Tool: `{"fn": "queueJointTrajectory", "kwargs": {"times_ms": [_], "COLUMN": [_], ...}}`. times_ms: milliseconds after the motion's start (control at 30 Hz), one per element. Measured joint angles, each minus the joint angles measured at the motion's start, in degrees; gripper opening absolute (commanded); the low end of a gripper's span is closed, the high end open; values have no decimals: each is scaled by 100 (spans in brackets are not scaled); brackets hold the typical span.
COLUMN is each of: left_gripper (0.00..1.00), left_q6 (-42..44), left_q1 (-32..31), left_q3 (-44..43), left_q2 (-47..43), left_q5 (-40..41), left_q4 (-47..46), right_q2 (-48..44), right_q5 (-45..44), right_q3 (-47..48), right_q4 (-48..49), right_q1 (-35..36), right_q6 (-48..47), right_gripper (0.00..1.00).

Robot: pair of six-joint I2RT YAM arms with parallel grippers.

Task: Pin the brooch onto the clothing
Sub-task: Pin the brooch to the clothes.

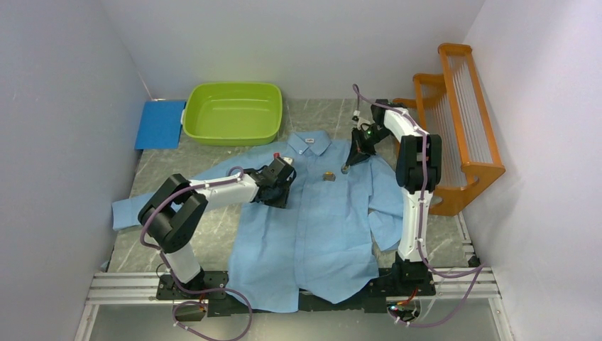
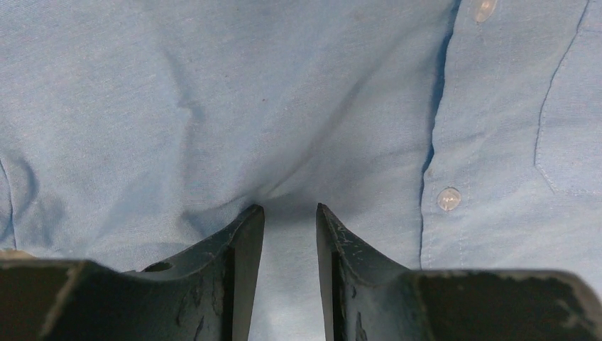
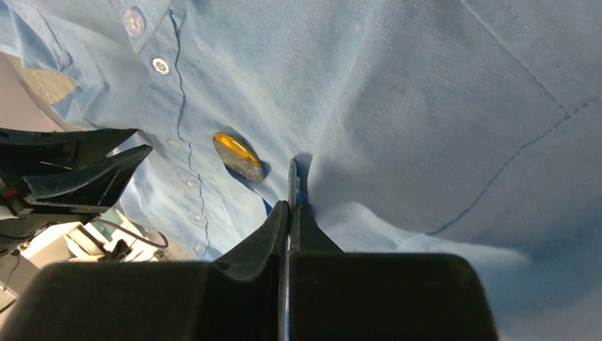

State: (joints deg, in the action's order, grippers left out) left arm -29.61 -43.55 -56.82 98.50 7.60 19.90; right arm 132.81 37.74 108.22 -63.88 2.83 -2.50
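The clothing, a light blue shirt [image 1: 319,241], lies flat on the table with its collar at the far side. The brooch [image 1: 329,175], a small amber oval, rests on the chest just right of the button placket; the right wrist view shows the brooch [image 3: 238,156] close to the fingertips. My right gripper [image 1: 346,169] [image 3: 291,204] is shut on a thin grey flat piece [image 3: 292,177], seen edge-on and touching the cloth [image 3: 426,92]. My left gripper [image 1: 282,186] [image 2: 289,207] presses on the cloth [image 2: 213,106] left of the placket, jaws apart, wrinkles gathering between the tips.
A green tub [image 1: 233,112] stands behind the collar, with a blue flat pad [image 1: 161,123] to its left. An orange wooden rack [image 1: 461,121] fills the right side, next to the right arm. White walls close in the table.
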Motion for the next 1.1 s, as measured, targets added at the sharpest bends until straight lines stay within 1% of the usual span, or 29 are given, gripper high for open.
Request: {"fn": "queueJointTrajectory", "kwargs": {"times_ms": [200,333,433,467,567,700,800,900,1000,1100], "left_gripper": [47,55,62,65,73,76,76,73,73,73], "left_q6": [46,170,269,310,442,678,933,1207,1631,2072], "left_q1": [-26,-35,-33,-31,-26,-68,-151,-236,-343,-540], "left_q3": [-103,-247,-382,-459,-702,-970,-1034,-1071,-1082,-1080], "left_q2": [42,76,79,79,79,2,-184,-356,-374,-313], "left_q5": [20,85,181,216,284,295,249,-26,-448,-640], "left_q4": [118,409,737,835,970,914,654,129,-695,-1495], "right_q2": [-175,-455,-780,-914,-1305,-1648,-1768,-1853,-1871,-1917], "right_q5": [-229,-555,-953,-1069,-1384,-1731,-1904,-1974,-1971,-1974], "right_q3": [74,26,-125,-203,-468,-734,-927,-1119,-1154,-1154], "right_q4": [-201,-223,-214,-208,-199,-192,-166,-149,-149,-149], "right_q1": [0,63,153,186,280,332,326,326,326,326], "right_q6": [31,197,398,457,656,883,1010,1095,1156,1207], "right_gripper": [0,0,0,0,0,0,0,0,0,0]}}
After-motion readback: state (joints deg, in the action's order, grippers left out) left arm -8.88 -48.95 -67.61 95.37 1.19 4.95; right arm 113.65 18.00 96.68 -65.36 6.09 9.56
